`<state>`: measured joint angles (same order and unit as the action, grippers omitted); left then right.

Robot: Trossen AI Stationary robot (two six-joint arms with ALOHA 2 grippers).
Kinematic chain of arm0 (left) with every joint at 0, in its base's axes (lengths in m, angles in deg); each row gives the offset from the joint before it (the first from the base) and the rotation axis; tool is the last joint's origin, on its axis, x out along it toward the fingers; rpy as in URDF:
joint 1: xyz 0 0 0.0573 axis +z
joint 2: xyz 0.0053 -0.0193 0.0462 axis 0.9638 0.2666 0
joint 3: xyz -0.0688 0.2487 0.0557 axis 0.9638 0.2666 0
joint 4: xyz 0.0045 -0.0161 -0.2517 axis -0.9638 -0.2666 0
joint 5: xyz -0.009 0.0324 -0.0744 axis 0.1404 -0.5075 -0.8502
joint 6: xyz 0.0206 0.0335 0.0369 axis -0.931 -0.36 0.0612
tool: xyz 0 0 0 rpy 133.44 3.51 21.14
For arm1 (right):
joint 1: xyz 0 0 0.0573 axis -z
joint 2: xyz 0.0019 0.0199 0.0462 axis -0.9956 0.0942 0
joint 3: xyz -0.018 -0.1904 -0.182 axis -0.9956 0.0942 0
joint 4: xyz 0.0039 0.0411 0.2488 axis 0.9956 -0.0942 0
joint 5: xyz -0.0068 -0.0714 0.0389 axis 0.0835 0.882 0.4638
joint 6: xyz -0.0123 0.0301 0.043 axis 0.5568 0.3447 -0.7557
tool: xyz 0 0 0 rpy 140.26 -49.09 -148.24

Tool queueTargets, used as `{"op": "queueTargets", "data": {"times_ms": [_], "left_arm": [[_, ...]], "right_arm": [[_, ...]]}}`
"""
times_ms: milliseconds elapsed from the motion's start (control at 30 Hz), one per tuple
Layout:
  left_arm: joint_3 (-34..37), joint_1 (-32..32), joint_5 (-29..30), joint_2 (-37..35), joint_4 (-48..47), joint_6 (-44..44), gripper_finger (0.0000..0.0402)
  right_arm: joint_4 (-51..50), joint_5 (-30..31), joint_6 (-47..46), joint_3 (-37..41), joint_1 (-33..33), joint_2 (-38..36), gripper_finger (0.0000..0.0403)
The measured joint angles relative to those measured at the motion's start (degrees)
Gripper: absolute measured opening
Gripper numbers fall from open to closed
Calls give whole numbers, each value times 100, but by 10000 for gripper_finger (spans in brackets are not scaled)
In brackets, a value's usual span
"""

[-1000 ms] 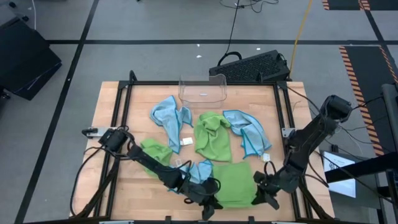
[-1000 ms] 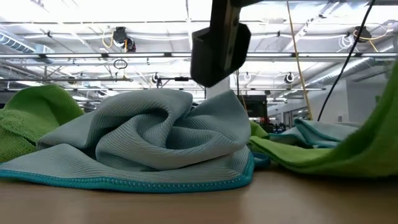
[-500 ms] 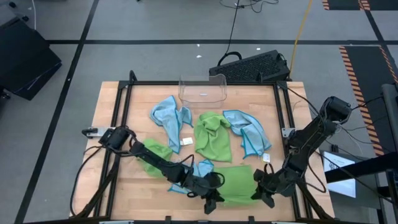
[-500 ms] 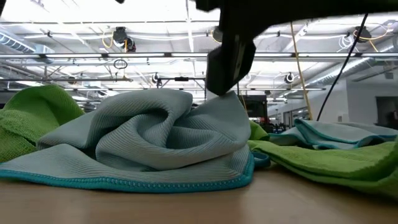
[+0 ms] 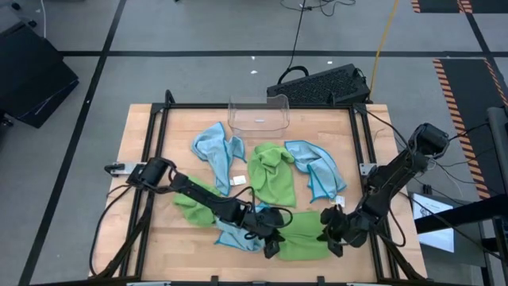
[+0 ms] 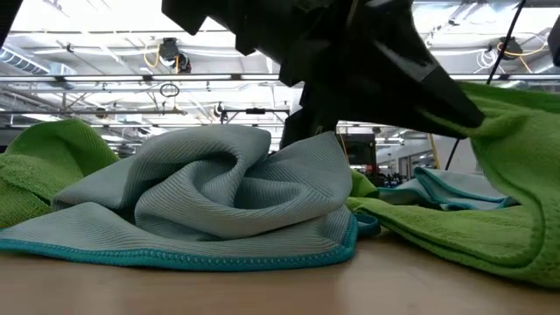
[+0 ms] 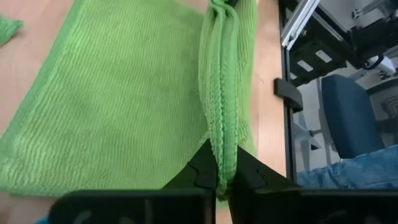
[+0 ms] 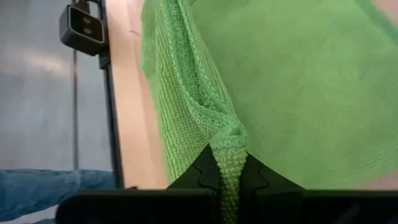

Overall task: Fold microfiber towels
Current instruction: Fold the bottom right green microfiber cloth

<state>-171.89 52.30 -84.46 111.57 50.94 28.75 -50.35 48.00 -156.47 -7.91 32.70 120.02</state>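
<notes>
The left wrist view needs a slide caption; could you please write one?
Left pincer shut on the bunched edge of a flat lime green microfiber towel on the wooden table.

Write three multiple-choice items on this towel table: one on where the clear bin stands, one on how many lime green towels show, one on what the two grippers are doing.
1. Where does the clear plastic bin stand?
A. At the table's far edge, by the case
B. At the near edge, between the arms
C. On the floor

2. How many lime green towels show from above?
A. One
B. Three
C. Five

3. How do the grippers stand?
A. Both open above the table
B. Only the left is shut on cloth
C. Both shut on the same green towel

Answers:
1 A: the bin sits on the table just before the black case.
2 B: one crumpled towel in the middle, one crumpled at the left, and the flat green towel in front.
3 C: the left gripper and right gripper each pinch an edge of it.
</notes>
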Motion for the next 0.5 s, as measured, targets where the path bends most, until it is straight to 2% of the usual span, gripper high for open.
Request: {"op": "queueTargets", "data": {"times_ms": [200, 500], "left_arm": [[0, -5, -12, -4, -140, 54, 9], [0, 105, 302, -4, -456, 167, 6]], "right_arm": [[-139, 74, 248, 2, 174, 0, 3], [-468, 126, 265, 2, 379, 0, 4]]}}
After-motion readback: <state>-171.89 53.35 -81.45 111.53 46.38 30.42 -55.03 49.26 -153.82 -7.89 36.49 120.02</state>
